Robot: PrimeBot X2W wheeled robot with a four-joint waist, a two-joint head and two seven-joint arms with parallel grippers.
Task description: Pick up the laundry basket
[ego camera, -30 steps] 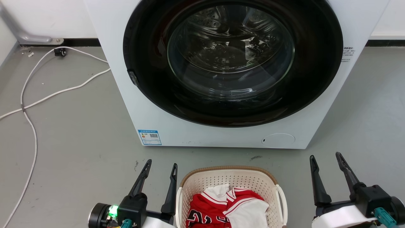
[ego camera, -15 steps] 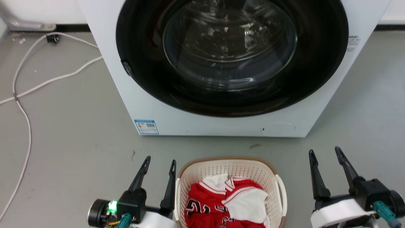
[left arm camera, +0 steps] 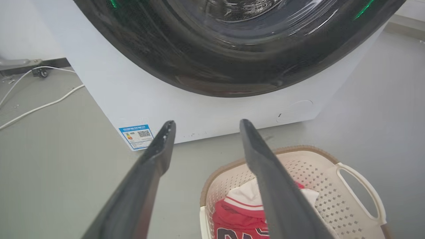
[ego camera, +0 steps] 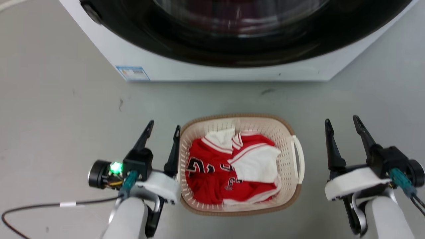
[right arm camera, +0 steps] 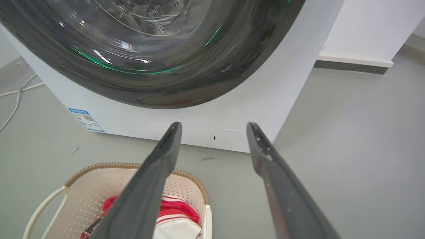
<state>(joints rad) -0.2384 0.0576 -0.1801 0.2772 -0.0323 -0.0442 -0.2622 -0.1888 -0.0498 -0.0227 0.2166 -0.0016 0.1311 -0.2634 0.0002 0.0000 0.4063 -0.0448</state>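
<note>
The laundry basket (ego camera: 286, 156) stands on the grey floor in front of the washing machine, cream and perforated with a brown rim. Red and white clothes (ego camera: 229, 166) lie inside it. My left gripper (ego camera: 163, 126) is open just left of the basket, its inner finger close beside the left rim. Well off to the basket's right, with a floor gap between, my right gripper (ego camera: 342, 120) is open too. The left wrist view catches the laundry basket (left arm camera: 318, 172) at lower right, behind my open left gripper (left arm camera: 206, 123). In the right wrist view the laundry basket (right arm camera: 96, 179) sits lower left of my open right gripper (right arm camera: 215, 124).
A white washing machine (ego camera: 212, 71) with a dark round door stands just beyond the basket. White cables (left arm camera: 36, 106) trail over the floor at the far left. A dark cable (ego camera: 40, 207) runs from my left arm. A white wall with a dark skirting (right arm camera: 352, 66) lies right of the machine.
The head camera has tilted down, so the whole basket shows and the machine has slid up the picture. Both grippers stay open on either side of the basket.
</note>
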